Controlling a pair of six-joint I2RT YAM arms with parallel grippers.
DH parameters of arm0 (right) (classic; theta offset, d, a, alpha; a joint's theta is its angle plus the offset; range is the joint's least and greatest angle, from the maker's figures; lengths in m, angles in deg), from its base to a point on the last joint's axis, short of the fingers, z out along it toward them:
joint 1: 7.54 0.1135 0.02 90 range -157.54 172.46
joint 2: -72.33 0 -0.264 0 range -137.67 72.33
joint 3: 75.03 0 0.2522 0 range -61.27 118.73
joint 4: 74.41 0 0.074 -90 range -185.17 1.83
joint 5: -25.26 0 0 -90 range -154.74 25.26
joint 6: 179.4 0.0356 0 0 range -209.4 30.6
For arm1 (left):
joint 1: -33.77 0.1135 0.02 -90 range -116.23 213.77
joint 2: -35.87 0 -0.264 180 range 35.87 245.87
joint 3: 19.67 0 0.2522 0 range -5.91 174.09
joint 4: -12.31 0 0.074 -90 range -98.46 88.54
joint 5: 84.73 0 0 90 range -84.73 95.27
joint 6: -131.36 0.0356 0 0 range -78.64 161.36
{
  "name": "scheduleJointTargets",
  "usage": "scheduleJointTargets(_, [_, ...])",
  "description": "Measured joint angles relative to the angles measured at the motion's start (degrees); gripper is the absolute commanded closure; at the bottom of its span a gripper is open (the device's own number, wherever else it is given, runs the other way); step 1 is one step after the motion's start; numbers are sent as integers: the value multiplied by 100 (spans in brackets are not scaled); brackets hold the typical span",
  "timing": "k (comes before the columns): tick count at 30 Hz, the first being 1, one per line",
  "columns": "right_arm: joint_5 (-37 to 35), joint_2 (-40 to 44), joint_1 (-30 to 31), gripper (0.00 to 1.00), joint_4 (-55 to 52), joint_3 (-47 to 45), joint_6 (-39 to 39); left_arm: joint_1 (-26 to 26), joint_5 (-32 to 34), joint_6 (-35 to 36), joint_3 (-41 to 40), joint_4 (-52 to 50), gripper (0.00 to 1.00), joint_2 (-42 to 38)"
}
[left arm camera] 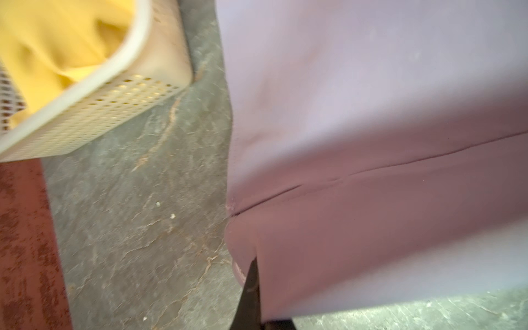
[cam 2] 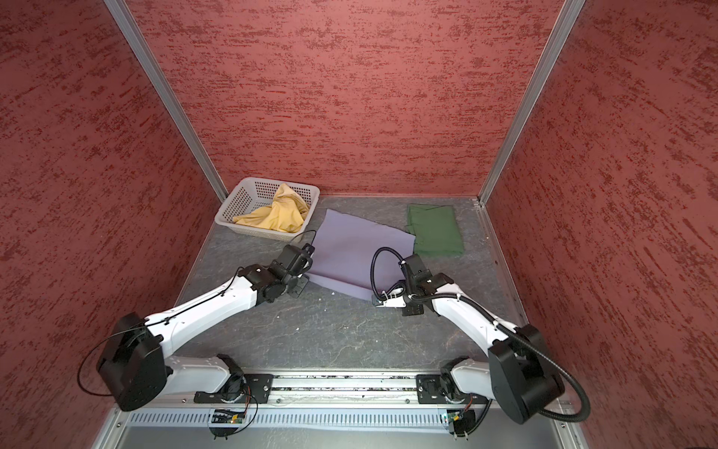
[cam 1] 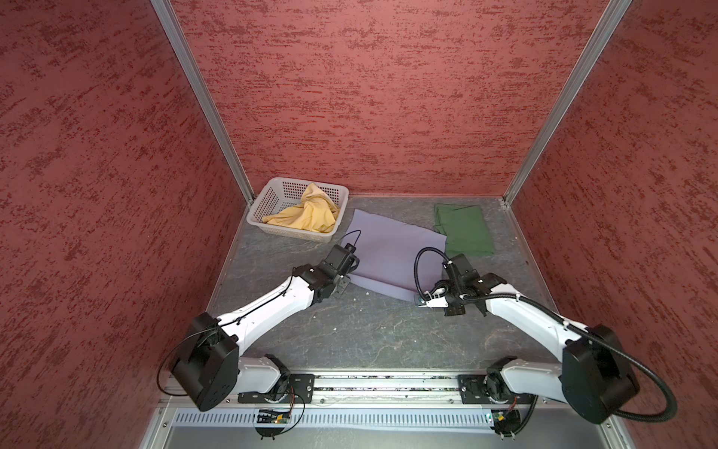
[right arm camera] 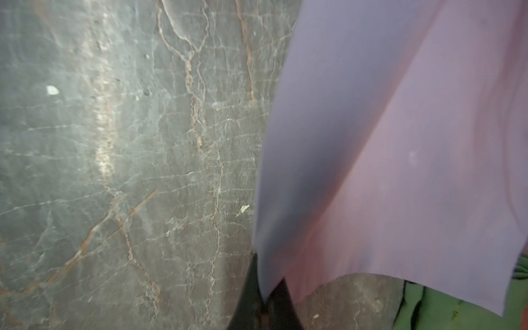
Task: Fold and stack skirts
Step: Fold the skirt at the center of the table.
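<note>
left gripper (left arm camera: 253, 285) and right gripper (right arm camera: 265, 303) each pinch a lower corner of the pale purple cloth skirt (cam 1: 392, 248) mid-frame, so lift both evenly.

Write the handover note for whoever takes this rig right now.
Grips: left gripper shut on a near corner of the lavender skirt; right gripper shut on the other near corner.
Cloth: lavender skirt spread mid-table, green skirt folded far right, yellow skirt crumpled in the basket.
Done: green folded.
To do: fold lavender, fold yellow, stack all three.
</note>
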Motion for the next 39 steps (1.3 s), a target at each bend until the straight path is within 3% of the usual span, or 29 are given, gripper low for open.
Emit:
scheduleJointTargets(13, [286, 1102, 610, 100, -1154, 46, 597, -798, 1082, -1180, 601, -1561, 100, -614])
scheduleJointTargets(20, [433, 1226, 826, 100, -1386, 520, 841, -870, 1508, -1532, 1032, -2004, 100, -876])
scheduleJointTargets(29, [437, 494, 789, 100, -1196, 761, 885, -175, 1263, -876, 1176, -1410, 100, -387])
scheduleJointTargets(39, [442, -214, 52, 100, -870, 1294, 713, 424, 968, 66, 2127, -564, 100, 1010])
